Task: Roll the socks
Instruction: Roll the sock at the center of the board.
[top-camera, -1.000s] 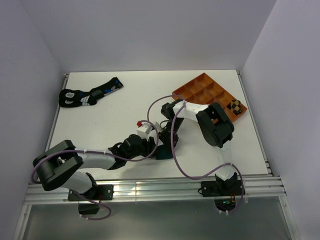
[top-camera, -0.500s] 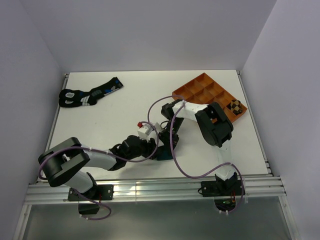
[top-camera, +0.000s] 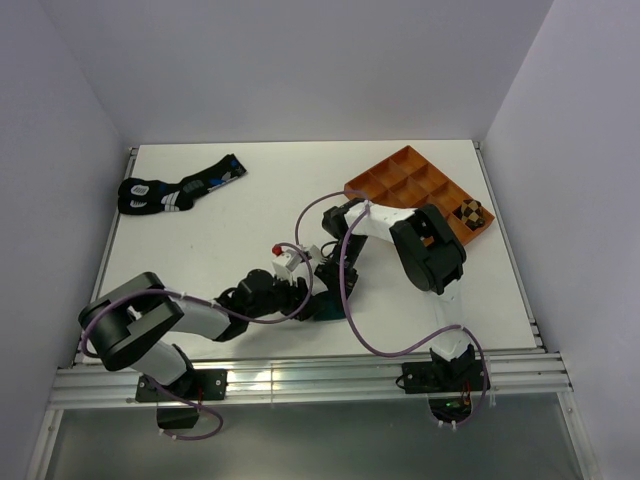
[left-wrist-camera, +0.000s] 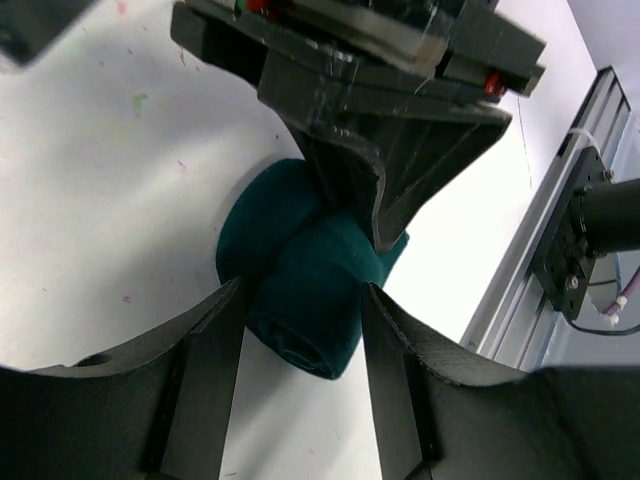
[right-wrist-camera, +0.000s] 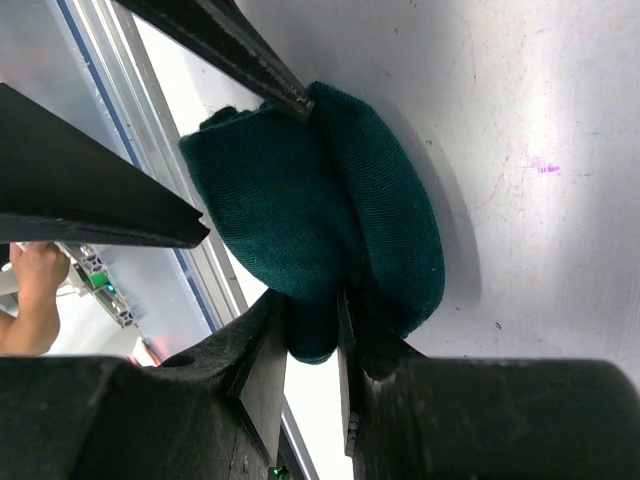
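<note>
A metal rail (top-camera: 320, 380) runs along the near edge of the white table (top-camera: 230, 240). Just past it, near the middle of the table, lies the teal sock (right-wrist-camera: 300, 190). It is rolled up into a fat little bundle and rests on the table.

The left tool (left-wrist-camera: 302, 295) comes in from the left. Its two fingers sit one on each side of the roll but are open, so it is not holding the sock yet. The right tool (right-wrist-camera: 312, 300) reaches down from the far side. Its fingers are close together and pinch a fold at the end of the same sock.

Farther back on the right is an orange tray (top-camera: 415, 185) with many small boxes in it. A brown checkered sock (top-camera: 470, 212) sits in the box at its right end. At the far left of the table lies a black sock (top-camera: 175, 190) with blue and white marks, stretched out flat.
</note>
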